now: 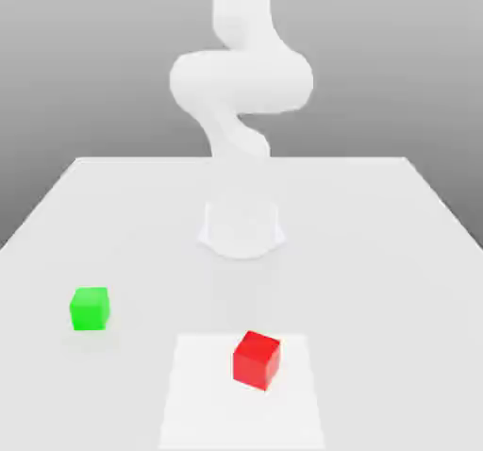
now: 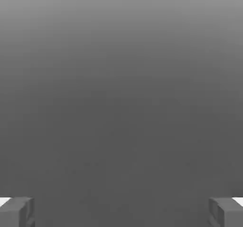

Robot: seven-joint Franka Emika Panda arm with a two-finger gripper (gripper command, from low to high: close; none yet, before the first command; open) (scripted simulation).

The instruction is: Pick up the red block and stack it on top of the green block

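Observation:
The red block (image 1: 257,359) rests on the table near the front, a little toward the exterior view's right. The green block (image 1: 90,308) sits on the table toward the exterior view's left, well apart from the red one. In the hand view my gripper (image 2: 121,212) is open: its two grey fingertips (image 2: 17,212) stand far apart with nothing between them, against plain grey background. No block appears between or near the fingers.
The white arm (image 1: 241,81) rises from its round base (image 1: 241,227) at the middle of the table and bends upward. A paler square patch (image 1: 203,392) lies on the white table (image 1: 377,251) under the red block.

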